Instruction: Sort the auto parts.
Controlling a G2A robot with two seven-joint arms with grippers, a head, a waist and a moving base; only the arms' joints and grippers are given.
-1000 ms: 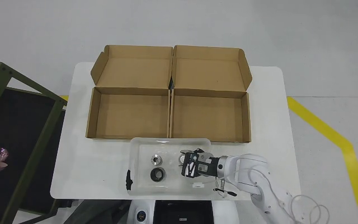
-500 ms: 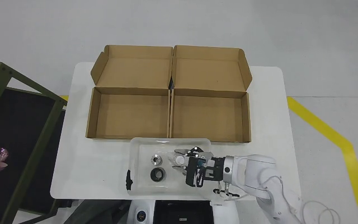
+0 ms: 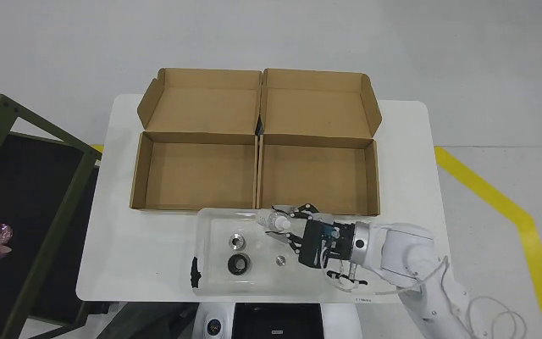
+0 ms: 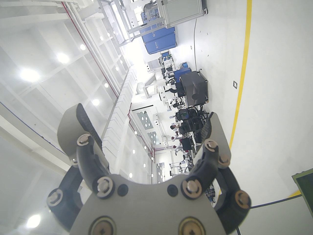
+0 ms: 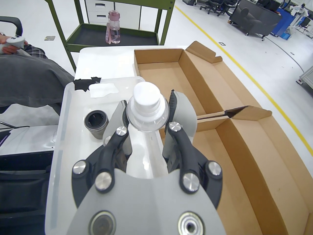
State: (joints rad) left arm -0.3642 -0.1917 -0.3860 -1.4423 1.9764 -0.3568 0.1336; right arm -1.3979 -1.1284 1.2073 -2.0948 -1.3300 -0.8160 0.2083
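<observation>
— Where am I in the job?

— Your right claw (image 5: pixel 148 113) is pinching a small clear plastic bottle with a white stepped cap (image 5: pixel 146 103), one finger pressed on either side of the bottle. The bottle looks lifted off the floor of the shallow translucent plastic tray (image 5: pixel 64 113) below the claw. I'd judge the pick is done and you're at the carry.

— What else is down there?

— Just beside the claw, on the tray floor, stands a short dark metal cylindrical sleeve (image 5: pixel 95 123), dull outside and ribbed in the bore. I expect it to be heavier and less slippery than the bottle. A smaller round metal piece (image 3: pixel 236 242) lies near it, but I can't tell its shape.

— And the drop?

— Past the tray's rim, two open brown cardboard boxes sit side by side on the white desk (image 3: pixel 406 152). One box (image 5: pixel 244 162) is just beside the claw and the other box (image 5: pixel 168 74) is beyond it. Both are matte and corrugated, with their lids folded back. Your next move calls for clearing the tray rim and a box wall, then lowering before you let go. I can't tell which box suits this bottle.

— The other arm?

— Your left claw (image 4: pixel 145 121) is spread, holding nothing, well apart from all this and pointing out across the hall.
</observation>
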